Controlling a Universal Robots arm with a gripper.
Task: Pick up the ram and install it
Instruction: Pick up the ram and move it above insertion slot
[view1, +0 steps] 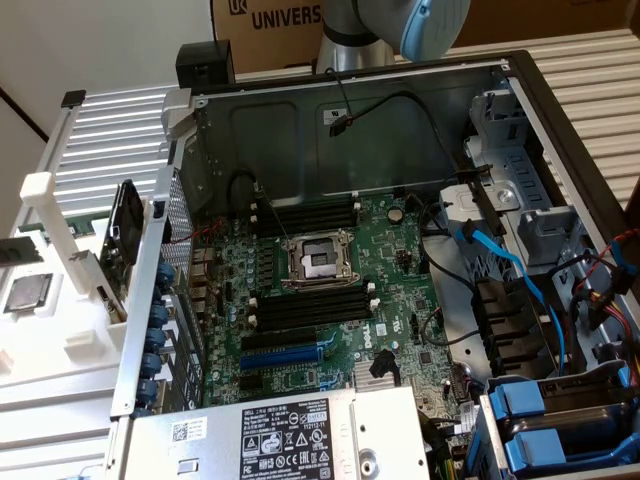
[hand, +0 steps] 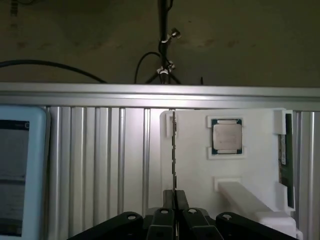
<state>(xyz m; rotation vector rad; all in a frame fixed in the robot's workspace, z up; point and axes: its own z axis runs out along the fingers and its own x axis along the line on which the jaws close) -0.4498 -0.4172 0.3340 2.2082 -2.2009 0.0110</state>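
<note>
Across the middle of the exterior view lies the open computer case (view1: 300, 130), its motherboard (view1: 400, 290) exposed. The black memory slots (view1: 310, 312) at that frame's lower centre look empty. At the exterior view's left edge sits the white holder (view1: 70, 345), where a second green stick (hand: 283, 150) lies flat. In the wrist view the gripper (hand: 174, 199) has its fingers pressed together on a thin strip, which I take to be the ram (hand: 173, 150). So the pick-up looks done, with the ram held clear of the holder. Installing it should call for squaring the stick's long edge over one slot and keeping it level. Seen edge-on, the ram is a slim dark line, faintly bumpy, running straight out from the fingertips.
</note>
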